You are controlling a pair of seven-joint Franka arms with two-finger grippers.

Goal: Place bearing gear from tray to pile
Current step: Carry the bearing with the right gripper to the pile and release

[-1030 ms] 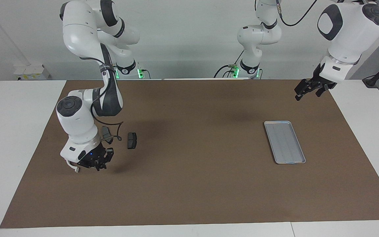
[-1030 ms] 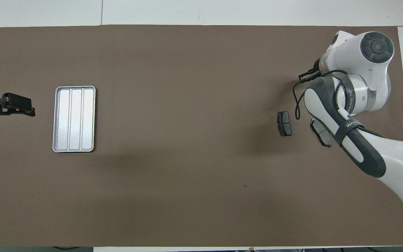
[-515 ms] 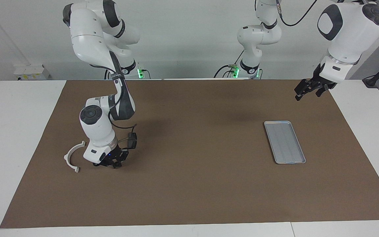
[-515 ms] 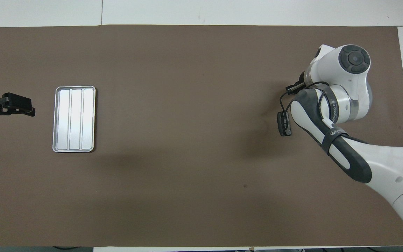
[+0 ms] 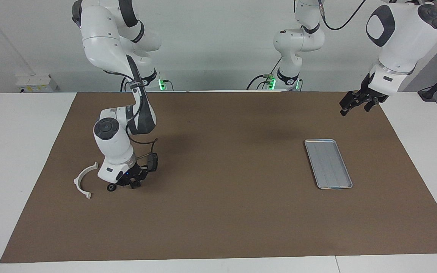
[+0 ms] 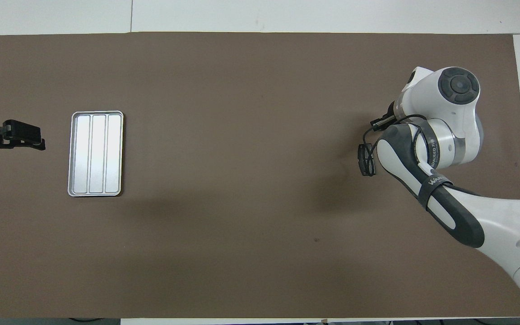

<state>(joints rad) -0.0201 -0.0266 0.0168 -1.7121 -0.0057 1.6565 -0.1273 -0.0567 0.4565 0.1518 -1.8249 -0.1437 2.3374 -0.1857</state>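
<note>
Right claw [image 5: 130, 184] at the dark bearing gear [image 5: 110, 187], contact unclear; one plate hidden.

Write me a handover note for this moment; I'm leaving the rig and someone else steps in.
Right gripper: at the bearing gear, low at the pile.
Left gripper: open, holding nothing, waiting in the air at its own end of the table.
Bearing gear: near the white bracket, at the right gripper; contact with the gripper unclear. A dark plate lies beside them.
Tray: toward the left arm's end.
Done: gear at the pile.
Left: probably letting go of the gear if it is still held, then lifting the right arm away.
</note>
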